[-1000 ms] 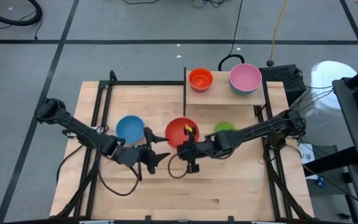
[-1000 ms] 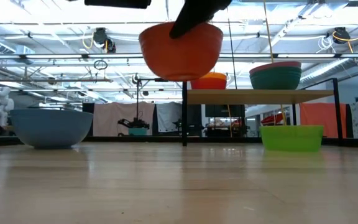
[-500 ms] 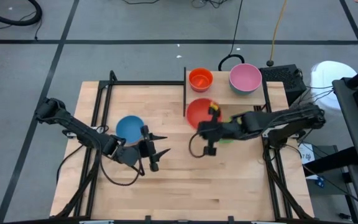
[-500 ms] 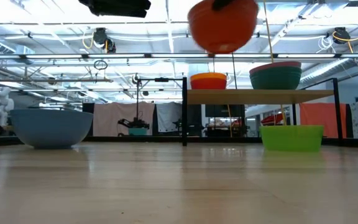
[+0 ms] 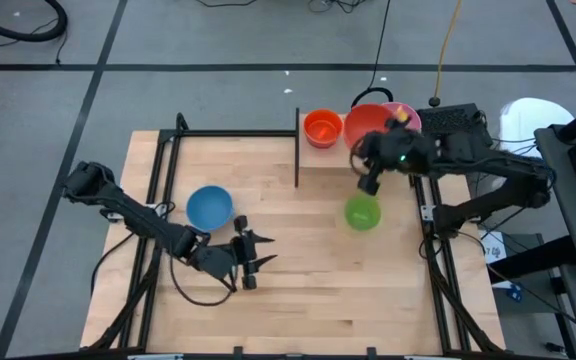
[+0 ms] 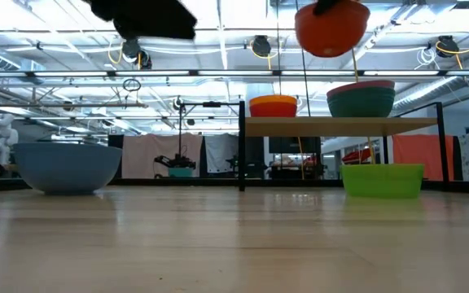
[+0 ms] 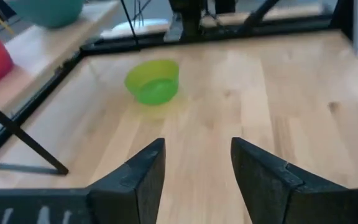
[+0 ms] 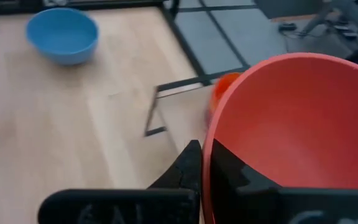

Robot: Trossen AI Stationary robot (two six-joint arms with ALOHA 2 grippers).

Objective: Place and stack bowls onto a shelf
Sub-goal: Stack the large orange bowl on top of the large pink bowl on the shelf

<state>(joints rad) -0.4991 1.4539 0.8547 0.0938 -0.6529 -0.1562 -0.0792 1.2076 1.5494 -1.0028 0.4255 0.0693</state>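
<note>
My right gripper is shut on a red bowl and holds it high above the shelf, a pale board with a dark upright panel. In the low view the red bowl hangs over the gap between an orange bowl stack and a pink-on-teal stack standing on the shelf. A lime green bowl and a blue bowl sit upright on the table. My left gripper is open, well above the table near the blue bowl, touching nothing. My right gripper pinches the red bowl's rim, one finger outside the wall and the other inside. The bowl is lifted clear, mouth up and a little tilted, above the shelf.
The pink bowl and the orange bowl take up the shelf's far part. Black frame rails run along the table's sides. In the left wrist view the green bowl lies ahead of my open left fingers across bare wood.
My right gripper has carried the red bowl up from over the table's middle, toward the far right, to above the shelf beside the pink bowl. The bowl has stayed mouth up in the hold.
</note>
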